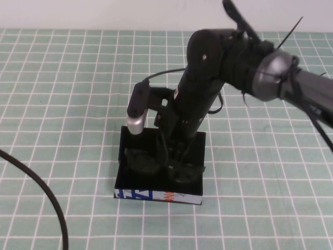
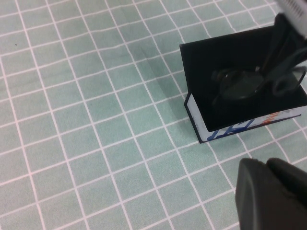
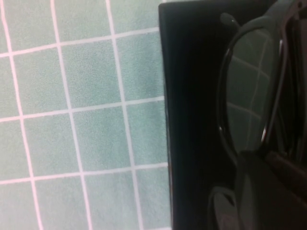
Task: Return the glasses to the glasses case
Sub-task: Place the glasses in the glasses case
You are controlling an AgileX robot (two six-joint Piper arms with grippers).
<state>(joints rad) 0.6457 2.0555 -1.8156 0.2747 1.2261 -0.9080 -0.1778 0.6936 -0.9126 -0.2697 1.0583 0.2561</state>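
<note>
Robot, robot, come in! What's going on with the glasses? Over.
Right gripper down inside glasses case, at glasses. Left gripper off to the side, holding nothing. Nothing in the way.

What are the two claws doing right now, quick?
Left gripper: off to the case's side, holding nothing; shut.
Right gripper: down in the glasses case, shut on the glasses.

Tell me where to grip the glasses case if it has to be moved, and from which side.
Grip the glasses case by its printed front wall, coming from above with one finger inside and one outside. The lid lies open behind, the right gripper reaches down into the tray with the glasses, and the left gripper hovers off to the case's side.
</note>
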